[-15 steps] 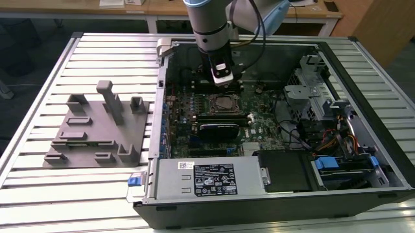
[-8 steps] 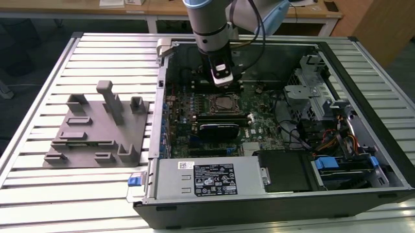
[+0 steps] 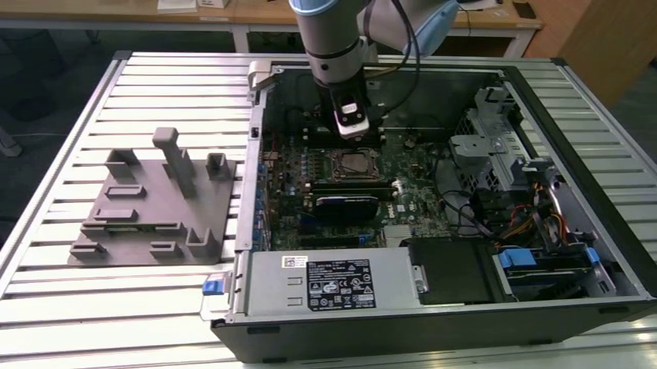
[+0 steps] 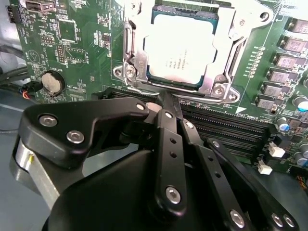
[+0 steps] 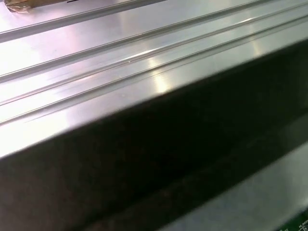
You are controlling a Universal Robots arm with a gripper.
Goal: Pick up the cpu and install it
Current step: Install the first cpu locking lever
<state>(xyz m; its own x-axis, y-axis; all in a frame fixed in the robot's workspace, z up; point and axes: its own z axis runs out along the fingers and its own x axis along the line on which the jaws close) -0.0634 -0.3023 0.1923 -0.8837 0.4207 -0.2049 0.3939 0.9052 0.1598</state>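
The cpu (image 4: 180, 48) sits flat in the socket of the green motherboard (image 4: 72, 43), with its silvery top facing up and the metal socket frame (image 4: 226, 67) around it. In the exterior view, the cpu (image 3: 358, 162) lies near the middle of the open computer case (image 3: 575, 231), which lies on its side on a ribbed metal table (image 3: 154, 84). The gripper (image 4: 166, 103) hangs just above the board, near the edge of the socket, and in the second wrist view its black fingers (image 4: 168, 139) come together to one narrow tip with nothing between them, so the hand is closed and holds nothing. The tip is beside the cpu, over the black memory slots (image 4: 226, 127), and I cannot tell if it touches the board. In the exterior view the arm (image 3: 334, 38) comes down from above into the case, with the gripper (image 3: 353, 132) over the socket area. On the exterior view's left, right beside the case, a grey plastic fixture (image 3: 154, 207) with several upright blocks rests on the table. The first wrist view shows the ribbed metal surface (image 5: 120, 57) and a dark edge (image 5: 168, 159) below it.
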